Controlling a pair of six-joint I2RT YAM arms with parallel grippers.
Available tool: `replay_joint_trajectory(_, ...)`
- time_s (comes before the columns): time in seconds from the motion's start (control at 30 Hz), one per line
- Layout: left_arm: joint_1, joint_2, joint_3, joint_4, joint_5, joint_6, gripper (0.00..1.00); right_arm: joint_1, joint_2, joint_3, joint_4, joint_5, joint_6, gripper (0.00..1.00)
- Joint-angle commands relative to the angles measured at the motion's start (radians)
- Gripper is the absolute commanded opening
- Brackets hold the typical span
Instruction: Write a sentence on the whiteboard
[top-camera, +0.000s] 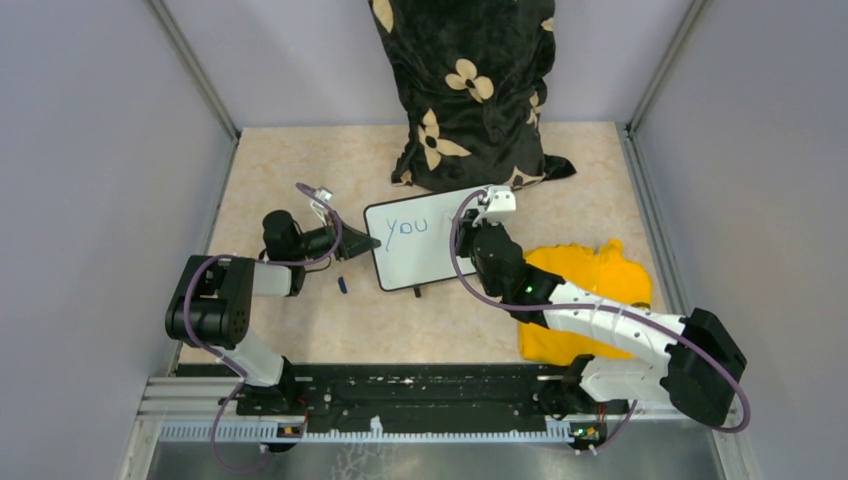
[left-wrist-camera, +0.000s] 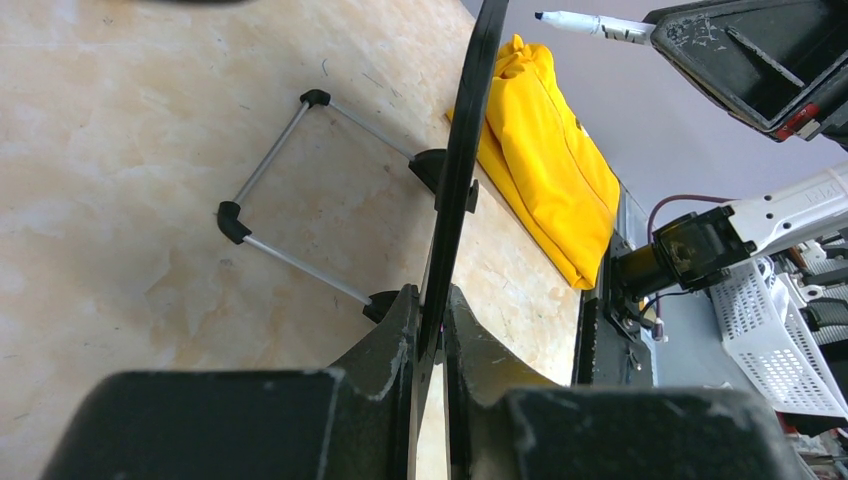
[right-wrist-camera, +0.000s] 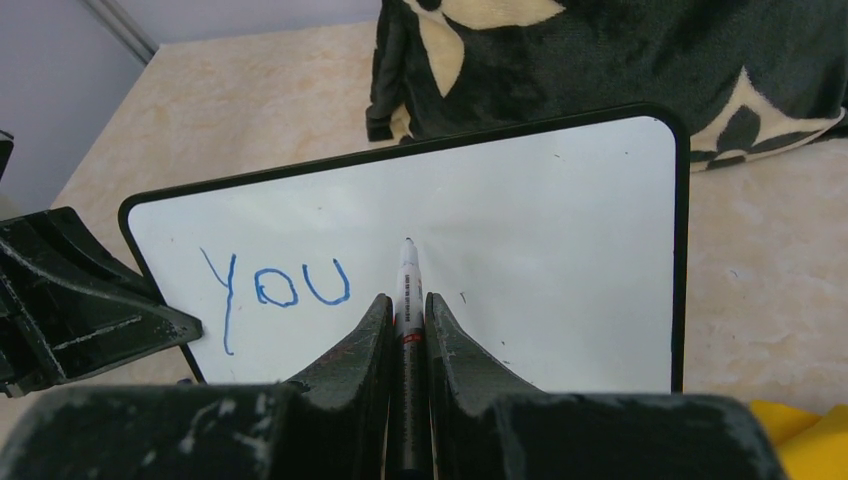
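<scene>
Marker (right-wrist-camera: 407, 268) clamped in right tool (right-wrist-camera: 406, 303) just past "You" (right-wrist-camera: 274, 291), left tool (left-wrist-camera: 430, 300) pinching the whiteboard (right-wrist-camera: 560, 230) rim, so next word wants light, even pressure.

Looks down past the left end effector (left-wrist-camera: 430, 315), pinched shut on the near edge of the whiteboard (left-wrist-camera: 462, 150). Catches that board edge-on, as a thin black strip rising slightly tilted to the top. Shows its wire stand (left-wrist-camera: 268, 157) splayed to the left over the beige table (left-wrist-camera: 120, 150). Finds a yellow cloth (left-wrist-camera: 545, 150) crumpled just right of the board, a bare-tipped marker (left-wrist-camera: 590, 22) jutting from the right end effector (left-wrist-camera: 668, 35) at upper right, and a white basket (left-wrist-camera: 770, 345) beyond the table's edge.
</scene>
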Motion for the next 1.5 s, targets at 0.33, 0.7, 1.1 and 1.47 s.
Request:
replay_joint_trajectory(0.33, -0.006, -0.004, 0.012, -0.058, -0.006, 0.023, 0.07, -0.005, 0.048, 0.043, 0.073, 0.025, 0.004, 0.00)
replay_joint_trajectory(0.7, -0.008, -0.004, 0.013, -0.063, -0.005, 0.026, 0.07, -0.014, 0.089, 0.069, 0.082, 0.023, 0.003, 0.00)
replay_joint_trajectory(1.1, -0.008, -0.005, 0.017, -0.069, -0.005, 0.029, 0.07, -0.014, 0.111, 0.055, 0.057, -0.042, 0.031, 0.00)
replay_joint_trajectory(1.47, -0.008, -0.006, 0.018, -0.079, -0.006, 0.036, 0.07, -0.013, 0.061, -0.036, 0.016, -0.052, 0.052, 0.00)
